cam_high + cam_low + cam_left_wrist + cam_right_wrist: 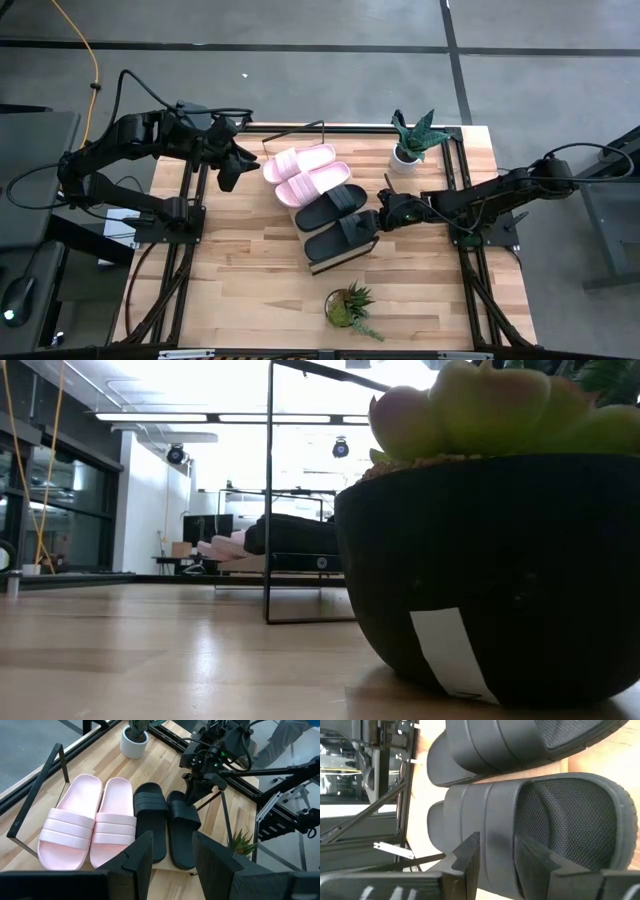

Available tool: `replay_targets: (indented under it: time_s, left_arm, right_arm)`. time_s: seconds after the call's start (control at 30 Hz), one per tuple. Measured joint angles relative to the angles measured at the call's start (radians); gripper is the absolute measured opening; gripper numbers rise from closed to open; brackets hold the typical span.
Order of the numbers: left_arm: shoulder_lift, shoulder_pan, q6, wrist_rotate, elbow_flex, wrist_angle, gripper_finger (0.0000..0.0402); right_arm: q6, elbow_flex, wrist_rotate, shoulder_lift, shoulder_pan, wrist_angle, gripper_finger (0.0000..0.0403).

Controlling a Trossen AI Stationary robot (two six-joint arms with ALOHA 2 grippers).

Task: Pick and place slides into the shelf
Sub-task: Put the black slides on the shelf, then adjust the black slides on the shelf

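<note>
Four slides lie side by side on the slanted shelf (pixel 331 264): two pale pink slides (pixel 305 172) (pixel 90 820) and two black slides (pixel 338 220) (pixel 165 822). My left gripper (pixel 232 170) (pixel 172 850) is open and hangs off the shelf's left side, beside the pink pair, touching nothing. My right gripper (pixel 383 215) (pixel 497 852) is open at the right end of the nearer black slide (pixel 555 815), and it shows at that slide's toe end in the left wrist view (pixel 195 797). The low view shows only the slides' ends (pixel 255 542) behind the wire frame (pixel 270 510). My right gripper's open fingers (pixel 468 854) stand over the strap and side edge (pixel 495 835) of the nearer black slide, slanting down from the table's right. The slide lies flat on the shelf. I cannot tell whether the fingers touch it.
A white pot with a spiky plant (pixel 410 148) stands at the far right, close to my right arm. A dark pot with a succulent (pixel 346 306) (pixel 490 560) sits near the front edge. Black frame rails (pixel 180 250) run along both sides of the table.
</note>
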Motion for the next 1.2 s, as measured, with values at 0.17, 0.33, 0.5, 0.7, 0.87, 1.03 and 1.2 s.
replay_targets:
  time_s: [0.17,0.33,0.5,0.7,0.87,1.03,1.2]
  left_arm:
    - [0.0,0.0,0.0,0.0,0.0,-0.003,0.0127]
    - [0.0,0.0,0.0,0.0,0.0,-0.007,0.0127]
    - [0.0,0.0,0.0,0.0,0.0,-0.006,0.0127]
    - [0.0,0.0,0.0,0.0,0.0,-0.006,0.0127]
    - [0.0,0.0,0.0,0.0,0.0,-0.006,0.0127]
    - [0.0,0.0,-0.005,0.0,0.0,-0.006,0.0127]
    - [0.0,0.0,-0.014,0.0,0.0,-0.006,0.0126]
  right_arm:
    - [0.001,0.0,0.044,-0.01,0.003,0.0,0.0106]
    - [-0.001,0.0,0.061,-0.029,0.003,-0.027,0.0106]
    - [-0.001,0.0,0.065,-0.071,0.01,-0.093,0.0106]
    - [-0.009,0.0,0.145,-0.15,0.01,-0.166,0.0106]
    - [-0.03,0.0,0.15,-0.162,-0.051,-0.217,0.0104]
    - [-0.095,0.0,0.149,-0.151,-0.117,-0.21,0.0082]
    - [-0.126,0.0,0.179,-0.151,-0.175,-0.244,0.0031]
